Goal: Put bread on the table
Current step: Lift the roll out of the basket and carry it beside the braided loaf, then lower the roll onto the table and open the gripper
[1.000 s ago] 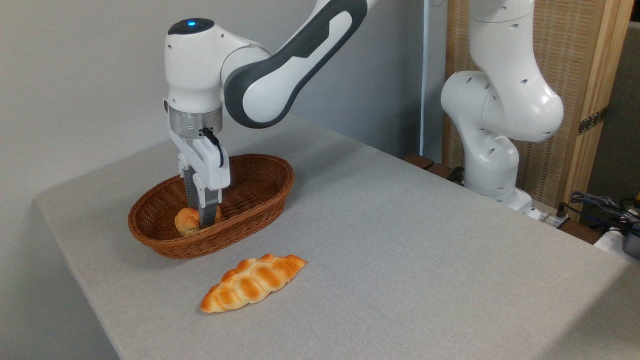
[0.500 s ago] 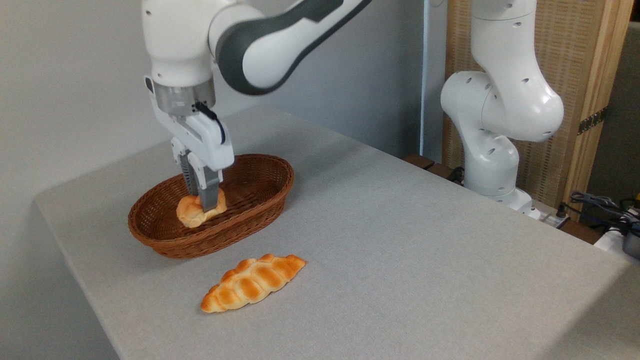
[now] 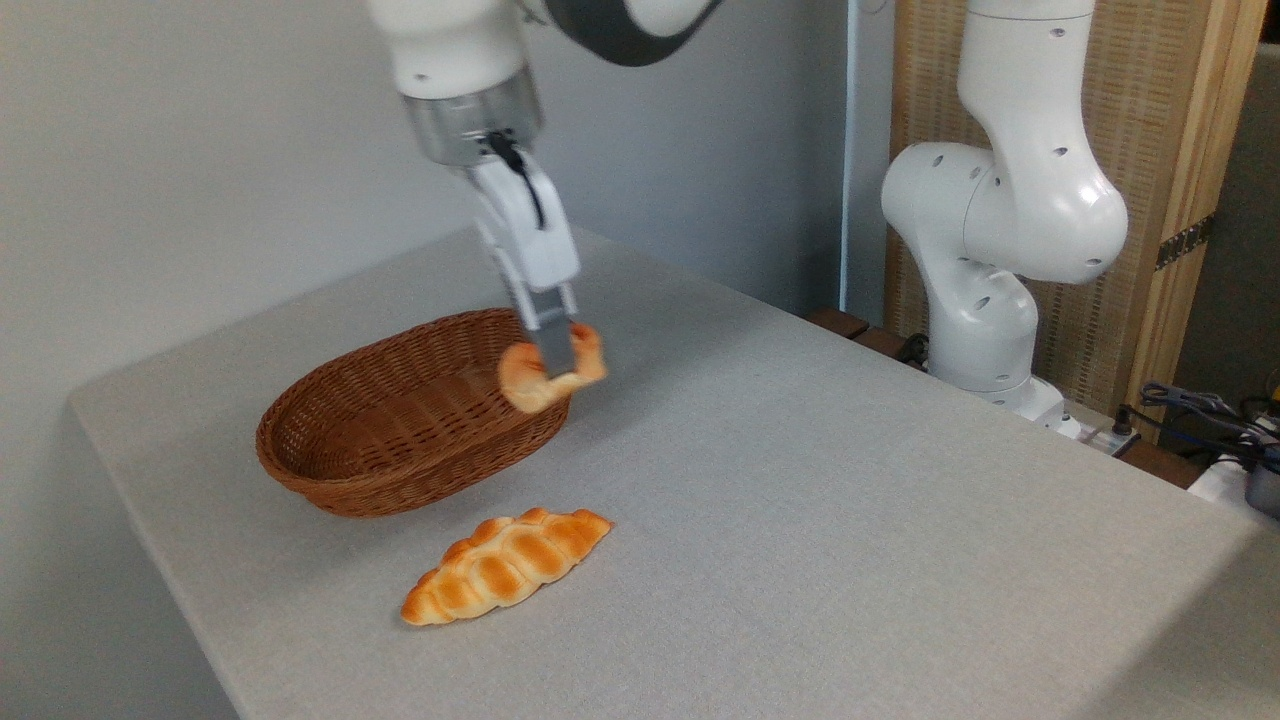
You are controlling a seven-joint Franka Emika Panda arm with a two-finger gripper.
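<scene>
Lifted from the basket (image 3: 400,440), the pincer (image 3: 555,365) grips golden-orange bread (image 3: 520,378).

Arm reaching in from the top, end effector clamped and tilted.

The white arm's base column stands off the desk's far right edge, its rounded joints stacked upward out of view. The forearm, white with a dark grey band, enters at the top of the picture and ends in a silver wrist ring with a short black cable on it. Below the wrist the end effector (image 3: 553,365) slants down and to the right rather than hanging straight. Its grey fingers (image 3: 550,345) are closed tight on the bread (image 3: 550,372), which they hold in the air above the desk (image 3: 800,480), over its far left part.
</scene>
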